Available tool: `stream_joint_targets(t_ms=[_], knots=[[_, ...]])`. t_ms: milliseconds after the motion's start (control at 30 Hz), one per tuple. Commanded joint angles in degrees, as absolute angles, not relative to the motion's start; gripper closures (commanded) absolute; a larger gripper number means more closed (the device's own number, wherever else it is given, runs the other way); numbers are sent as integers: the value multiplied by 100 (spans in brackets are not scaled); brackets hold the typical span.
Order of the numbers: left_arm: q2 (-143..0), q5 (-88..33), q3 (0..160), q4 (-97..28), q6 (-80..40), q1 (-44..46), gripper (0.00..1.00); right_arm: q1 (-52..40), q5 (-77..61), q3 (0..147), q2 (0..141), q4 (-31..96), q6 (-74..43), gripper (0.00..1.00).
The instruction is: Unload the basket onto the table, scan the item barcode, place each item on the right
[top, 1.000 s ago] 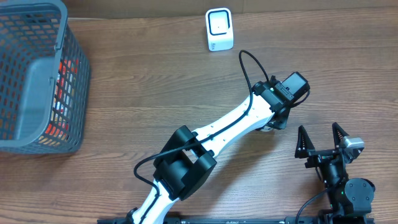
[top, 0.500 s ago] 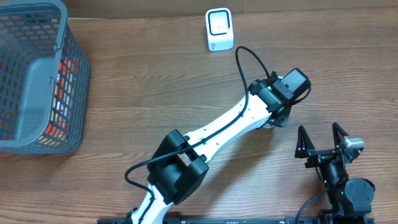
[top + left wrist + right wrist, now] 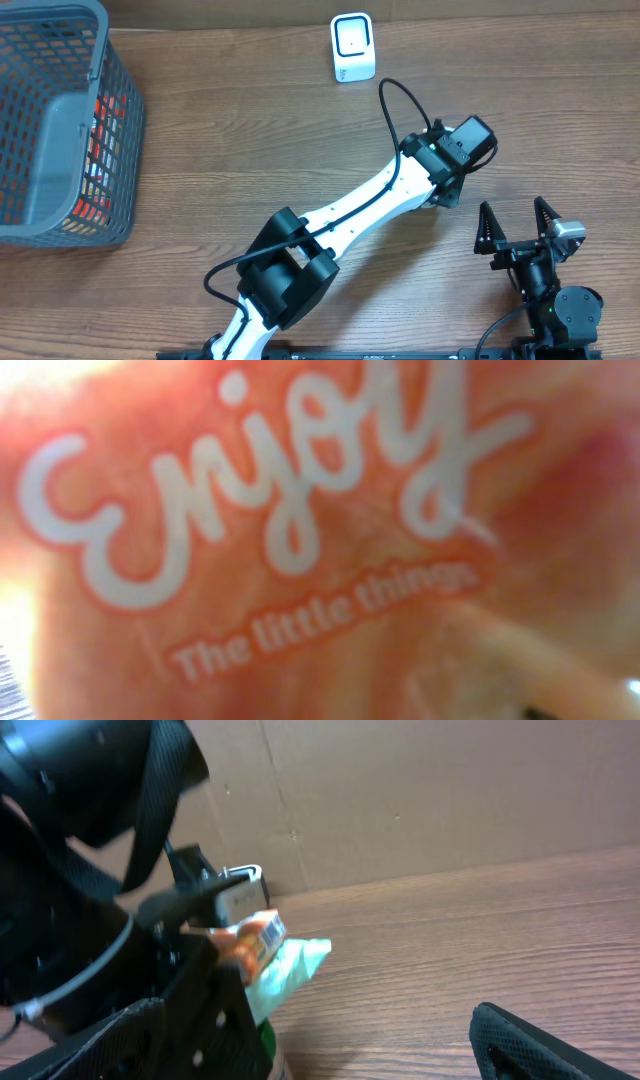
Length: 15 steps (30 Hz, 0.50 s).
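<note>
Overhead, one wooden bench (image 3: 230, 130) carries one grey basket (image 3: 125, 170), one white scanner (image 3: 352, 47) and two arms (image 3: 370, 200). Left fingers (image 3: 190, 898) clamp one orange packet (image 3: 262, 952) right of centre; right fingers (image 3: 486, 230) stand wide, empty. Brown board (image 3: 450, 800) walls the back.

Orange packet (image 3: 300, 610) with white lettering; grey mesh basket (image 3: 125, 170); white scanner (image 3: 352, 47).
</note>
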State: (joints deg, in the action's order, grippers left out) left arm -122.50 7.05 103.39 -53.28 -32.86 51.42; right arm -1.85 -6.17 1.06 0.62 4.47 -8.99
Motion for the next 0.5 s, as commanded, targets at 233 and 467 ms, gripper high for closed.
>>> stream_joint_targets(t_ms=[233,467], knots=[[-12064,845,9614,-4716,-3234,5212,60,-152,-631,45,19,421,-921,0],[-12062,834,9629,-4709,-3188,5203,52,-152,-631,45,19,421,-919,0]])
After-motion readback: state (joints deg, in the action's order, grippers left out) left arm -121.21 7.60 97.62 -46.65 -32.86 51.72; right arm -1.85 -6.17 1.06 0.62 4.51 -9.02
